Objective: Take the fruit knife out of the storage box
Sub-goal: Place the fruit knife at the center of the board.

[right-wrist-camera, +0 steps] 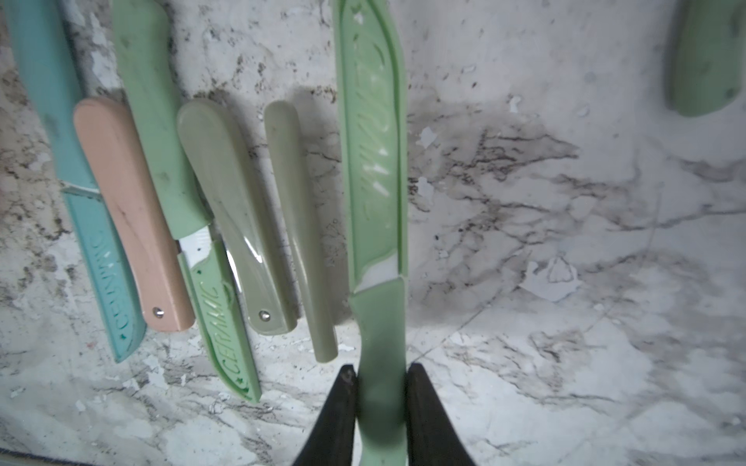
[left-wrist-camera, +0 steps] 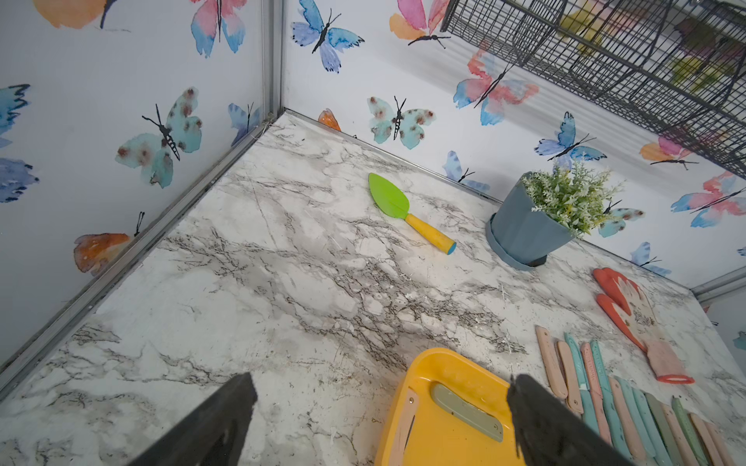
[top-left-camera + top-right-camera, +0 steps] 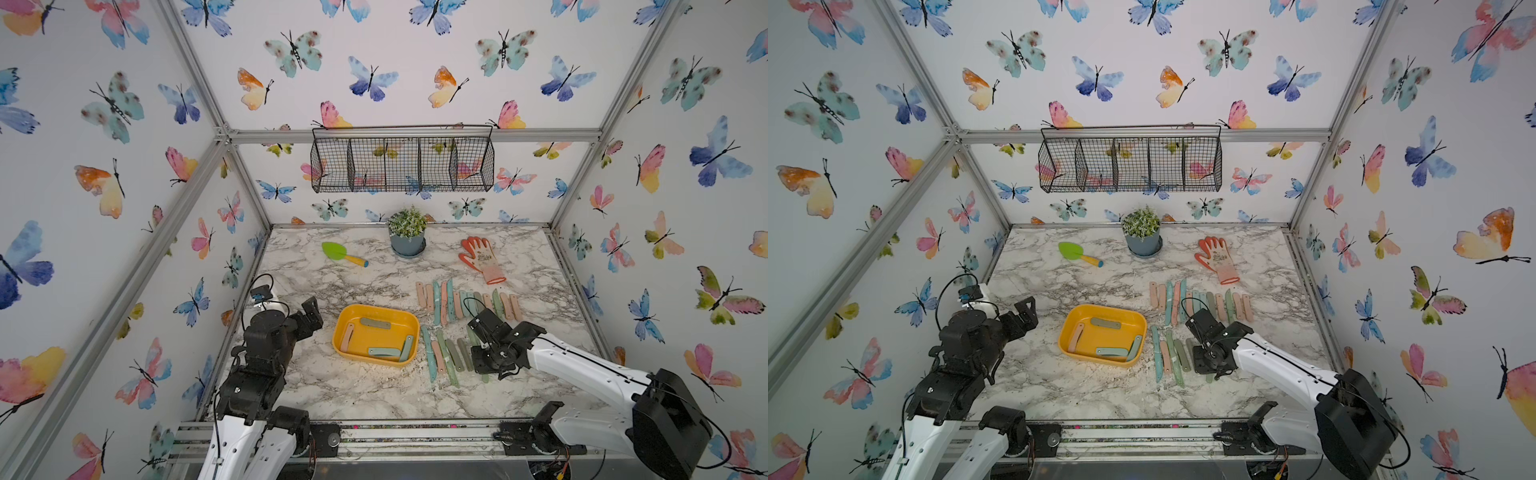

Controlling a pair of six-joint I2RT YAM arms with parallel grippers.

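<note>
The yellow-orange storage box [image 3: 376, 309] [image 3: 1102, 309] sits mid-table with several folded fruit knives inside, a grey-green one [image 3: 375, 323] among them. My right gripper [image 1: 381, 375] is shut on the handle of a light green sheathed fruit knife [image 1: 373, 161], low over the marble to the right of the box. That knife lies parallel to a row of knives [image 3: 446, 353] on the table. In both top views my right wrist [image 3: 498, 345] hides the grip. My left gripper [image 3: 312, 312] [image 2: 383, 387] hangs open and empty, left of the box [image 2: 444, 359].
A second, longer row of knives [image 3: 465, 301] lies behind the right arm. Further back are an orange glove [image 3: 482, 257], a potted plant [image 3: 407, 232] and a green trowel [image 3: 343, 253]. A black wire basket [image 3: 401, 164] hangs on the back wall.
</note>
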